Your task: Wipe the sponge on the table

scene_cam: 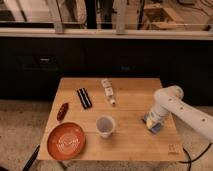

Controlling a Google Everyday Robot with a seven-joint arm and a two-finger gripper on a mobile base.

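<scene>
The sponge (154,126), a small blue block with a yellowish side, lies on the light-wood table (131,142) near its right edge. My gripper (152,120) presses down on it from above and is shut on it, at the end of the white arm that reaches in from the right. The gripper hides most of the sponge, and only its lower blue edge shows. A small dark mark (172,148) sits near the table's front right corner.
A white cup (105,126) stands mid-table and an orange plate (66,141) lies at the front left. A white bottle (107,90) lies on its side at the back, next to a black bar (84,98) and a small red-brown item (62,110). Behind the table runs a dark cabinet wall (100,60).
</scene>
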